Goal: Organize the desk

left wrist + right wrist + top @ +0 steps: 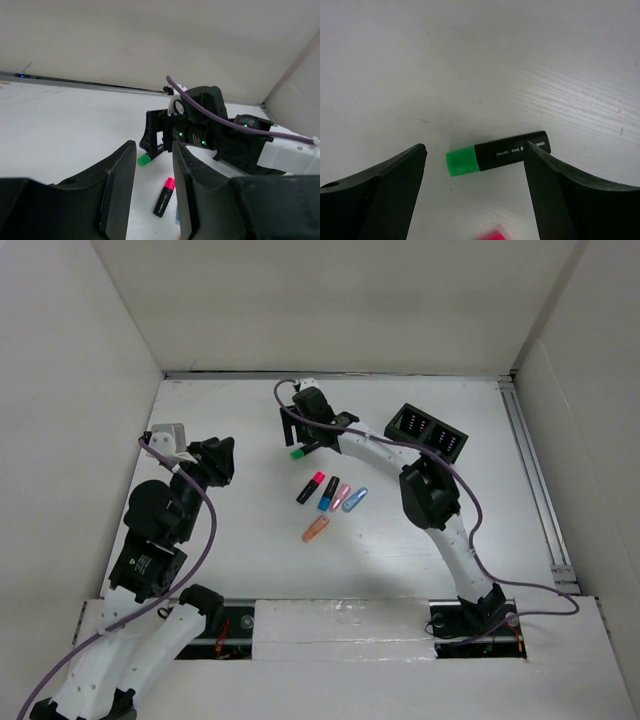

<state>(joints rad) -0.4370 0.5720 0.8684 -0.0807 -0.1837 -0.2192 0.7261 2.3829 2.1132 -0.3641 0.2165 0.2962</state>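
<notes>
The right gripper [475, 175] is seen low over the white tabletop [250, 560], jaws spread either side of a green-capped marker [497, 153] lying flat. The left gripper [154, 192] is held raised at the left, jaws partly open on nothing. Five more markers [333, 496] lie mid-tabletop

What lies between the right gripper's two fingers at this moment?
A black highlighter with a green cap lies flat on the white desk between the open right gripper, untouched, in the right wrist view.
</notes>
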